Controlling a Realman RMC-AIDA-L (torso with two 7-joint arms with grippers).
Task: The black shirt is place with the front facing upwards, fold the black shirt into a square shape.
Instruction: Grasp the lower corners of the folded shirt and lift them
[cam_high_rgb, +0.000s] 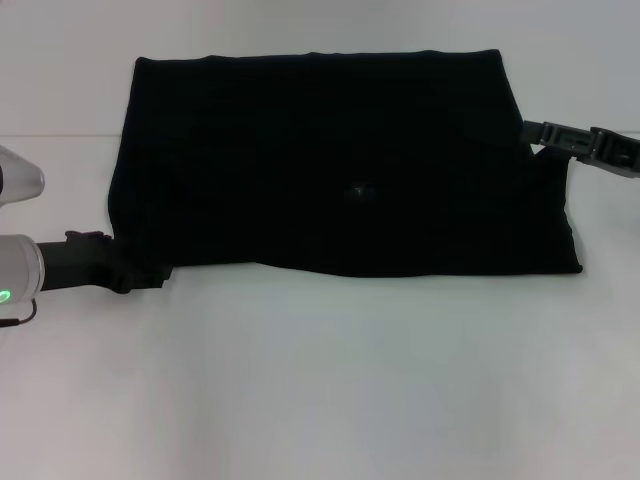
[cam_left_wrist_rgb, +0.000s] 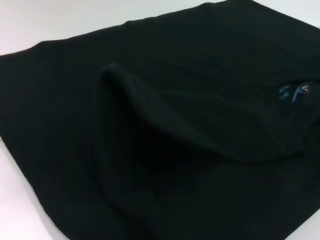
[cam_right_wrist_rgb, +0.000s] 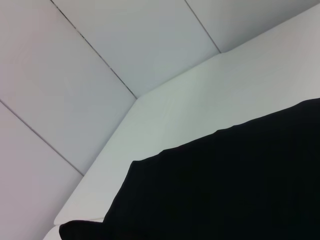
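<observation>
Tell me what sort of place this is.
Probably a robot test bench or lab: a bare white table, plain pale panelled walls, and only a black shirt between the left gripper and right gripper.

The black shirt lies flat on the white bench as a wide rectangle. The left gripper touches its near left corner; the right gripper hovers above its right edge.
</observation>
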